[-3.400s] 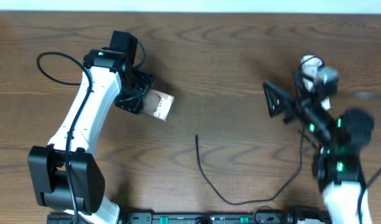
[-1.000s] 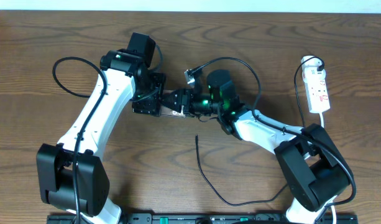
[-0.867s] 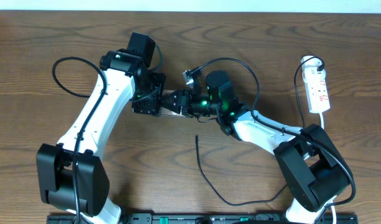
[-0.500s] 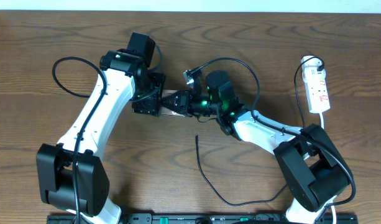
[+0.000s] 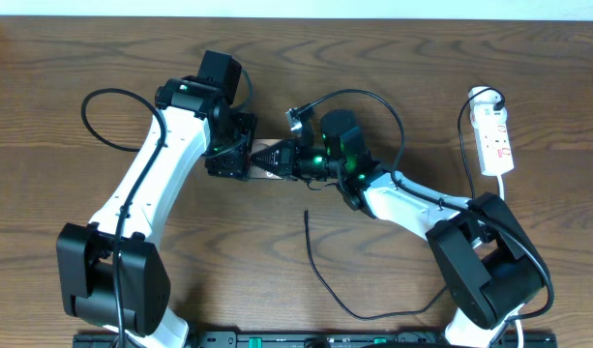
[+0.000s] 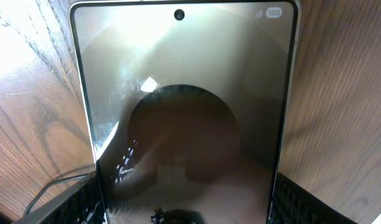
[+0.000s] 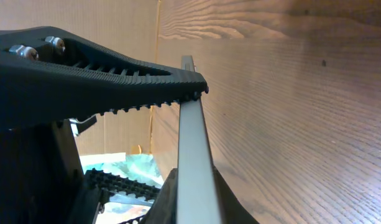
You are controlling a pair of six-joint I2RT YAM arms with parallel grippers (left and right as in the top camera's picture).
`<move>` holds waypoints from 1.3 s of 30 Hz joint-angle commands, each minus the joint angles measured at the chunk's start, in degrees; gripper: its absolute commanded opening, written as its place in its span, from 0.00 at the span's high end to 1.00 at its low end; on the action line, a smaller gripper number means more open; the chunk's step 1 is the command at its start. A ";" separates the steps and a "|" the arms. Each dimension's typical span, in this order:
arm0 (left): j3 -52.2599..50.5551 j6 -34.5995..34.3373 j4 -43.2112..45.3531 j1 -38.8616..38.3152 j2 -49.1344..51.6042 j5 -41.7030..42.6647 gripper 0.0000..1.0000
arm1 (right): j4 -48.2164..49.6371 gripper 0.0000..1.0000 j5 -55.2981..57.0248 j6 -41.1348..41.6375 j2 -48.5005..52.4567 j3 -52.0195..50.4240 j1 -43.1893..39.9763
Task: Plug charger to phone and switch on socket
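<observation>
While the left pincer (image 5: 242, 159) clasps the flat, glossy phone (image 6: 184, 93) across its width, the right pincer's (image 5: 277, 157) ribbed black pads pinch its thin pale edge; the slender black charger (image 5: 309, 242) curls well apart on the wood-grain worktop (image 5: 83, 58).

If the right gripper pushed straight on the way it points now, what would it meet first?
The left gripper, just ahead, gripping the far end of the phone; relative height is unclear.

One phone (image 6: 184, 112), one charger (image 5: 309, 237), one socket (image 5: 494, 138), two arms (image 5: 146, 188)
</observation>
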 commanded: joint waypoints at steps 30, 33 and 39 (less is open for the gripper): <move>-0.02 8.22 1.31 0.15 -0.15 5.92 0.18 | -0.37 0.99 -0.57 -1.07 0.46 0.81 -6.49; -0.02 17.62 5.09 2.12 -0.15 12.72 0.18 | -0.35 0.99 -0.50 -1.01 0.46 0.81 -10.67; -0.02 32.54 8.63 8.02 -0.15 21.64 0.17 | -0.35 0.99 0.22 11.43 0.46 0.81 -19.12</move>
